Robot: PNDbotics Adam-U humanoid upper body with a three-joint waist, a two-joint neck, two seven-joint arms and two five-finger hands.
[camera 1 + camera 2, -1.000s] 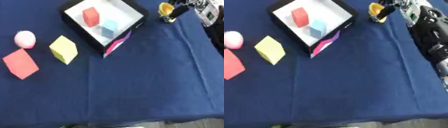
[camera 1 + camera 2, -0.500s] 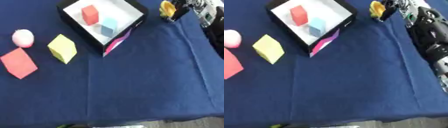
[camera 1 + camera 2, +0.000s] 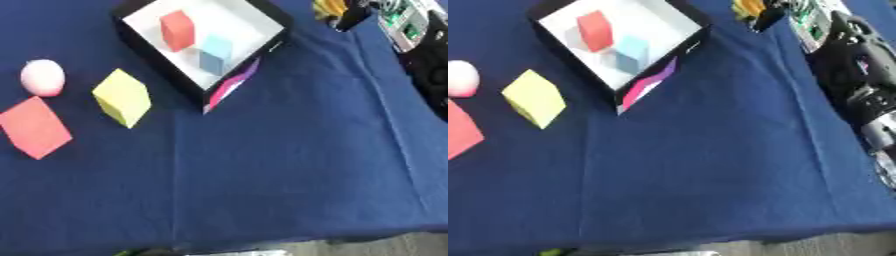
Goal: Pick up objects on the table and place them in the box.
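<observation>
A black box (image 3: pixel 156 62) with a white floor lies at the top centre; a red block (image 3: pixel 177 30) and a light blue block (image 3: pixel 214 52) sit inside it. Left of the box, on the blue cloth, are a yellow cube (image 3: pixel 122 96), a red cube (image 3: pixel 35 127) and a pink ball (image 3: pixel 42 77). My right hand (image 3: pixel 353 17) is at the top right, just beyond the box's right corner, its fingers curled on a yellow object (image 3: pixel 329 7) that the top edge partly cuts off. My left hand does not show.
My right arm (image 3: pixel 855 75) runs down the right edge, past the cloth. The blue cloth (image 3: pixel 289 165) spreads bare across the middle and right. The table's front edge (image 3: pixel 262 245) lies along the bottom.
My right hand with the yellow object has crept a little farther up toward the top edge. The box and the loose blocks have stayed put.
</observation>
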